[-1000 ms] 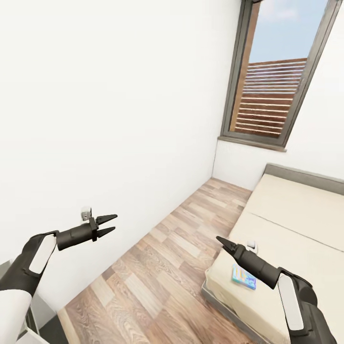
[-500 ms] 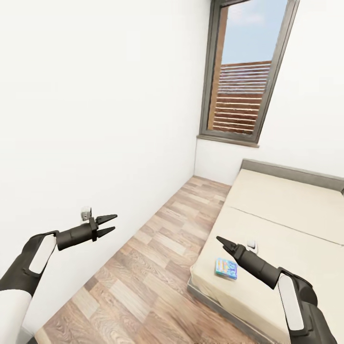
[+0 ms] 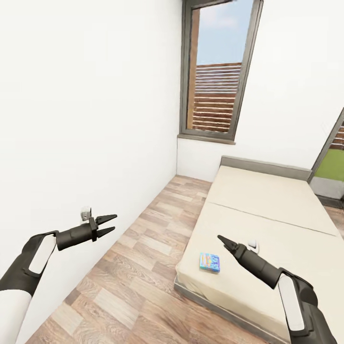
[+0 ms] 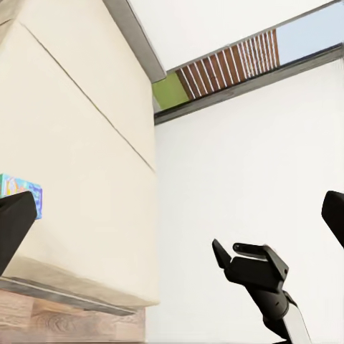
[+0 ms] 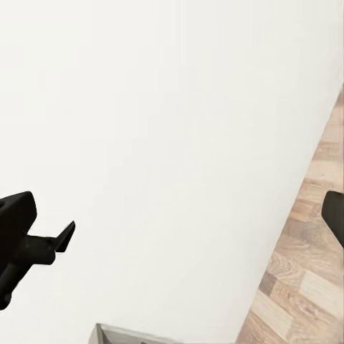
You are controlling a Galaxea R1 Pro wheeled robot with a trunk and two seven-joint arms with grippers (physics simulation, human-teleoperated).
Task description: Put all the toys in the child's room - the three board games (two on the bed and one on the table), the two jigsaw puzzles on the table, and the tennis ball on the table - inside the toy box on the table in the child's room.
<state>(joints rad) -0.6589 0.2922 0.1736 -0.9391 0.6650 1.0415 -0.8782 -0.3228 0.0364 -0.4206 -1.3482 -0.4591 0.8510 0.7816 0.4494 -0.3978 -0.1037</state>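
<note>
Now the robot faces the big low bed with the plain beige mattress (image 3: 267, 210) and the dark grey frame. A small flat blue-teal cardboard game box (image 3: 209, 262) lies flat on the mattress, near the front corner by the wood-plank floor (image 3: 143, 267). The tiny white thing (image 3: 253, 245) just past it is part of the right arm.

The left gripper (image 3: 108, 224) hangs in the air over the floor, close to the white wall (image 3: 86, 119). Its two black fingers are spread apart and hold nothing. The right gripper (image 3: 223, 241) hangs over the bed, beside the game box but not touching it. Its fingers are spread wide apart, and nothing is in them.

The game box is probably light and stiff, since it is thin card. Its top looks smooth, so it could slip. It lies flat on a soft mattress, so pushing down may sink it in. I think the best place to pinch it is across its short side, at an edge, with the fingers wide open. A hard squeeze might dent the card.

A tall dark-framed window (image 3: 217, 71) stands behind the bed.
</note>
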